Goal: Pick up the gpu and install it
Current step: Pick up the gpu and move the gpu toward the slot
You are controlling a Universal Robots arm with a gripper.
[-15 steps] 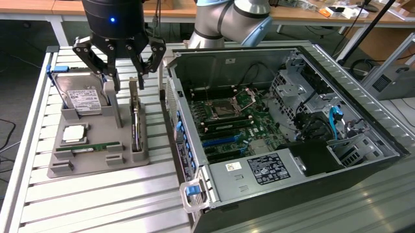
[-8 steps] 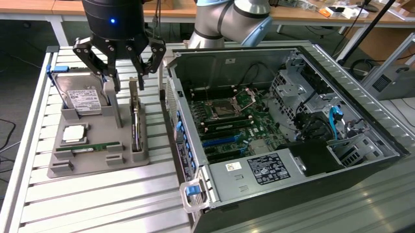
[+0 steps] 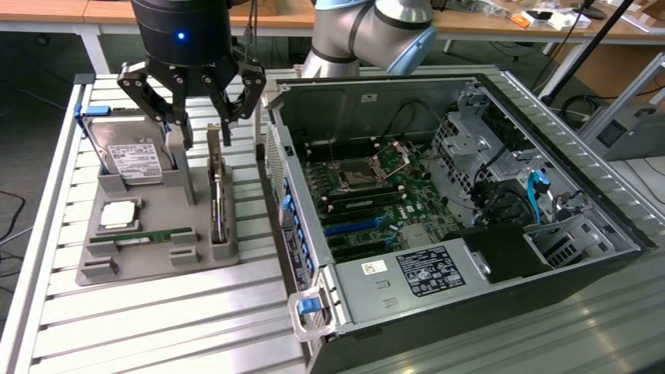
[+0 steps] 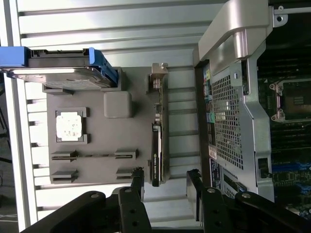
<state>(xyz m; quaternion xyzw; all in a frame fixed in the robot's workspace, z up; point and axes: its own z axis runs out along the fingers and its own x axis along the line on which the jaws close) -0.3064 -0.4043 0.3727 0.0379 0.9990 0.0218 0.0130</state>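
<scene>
The gpu (image 3: 216,199) stands on its long edge in a slot of the grey holder tray (image 3: 156,265), a dark card with a silver bracket at one end. In the wrist view it is edge-on (image 4: 157,136), with the bracket (image 4: 158,73) at its far end. My gripper (image 3: 199,134) hangs open just above the card's far end in the exterior view, one finger on each side, not touching it. In the wrist view the gripper (image 4: 165,183) has its two black fingers either side of the card's near end. The open computer case (image 3: 519,101) lies at the exterior view's right, motherboard (image 3: 374,187) exposed.
The tray also holds a hard drive (image 3: 130,156) with blue rails, a processor (image 3: 117,214) and a RAM stick (image 3: 140,235). The case wall (image 3: 279,171) rises close beside the tray. Blue slots (image 3: 353,226) and a power supply (image 3: 437,269) sit inside the case.
</scene>
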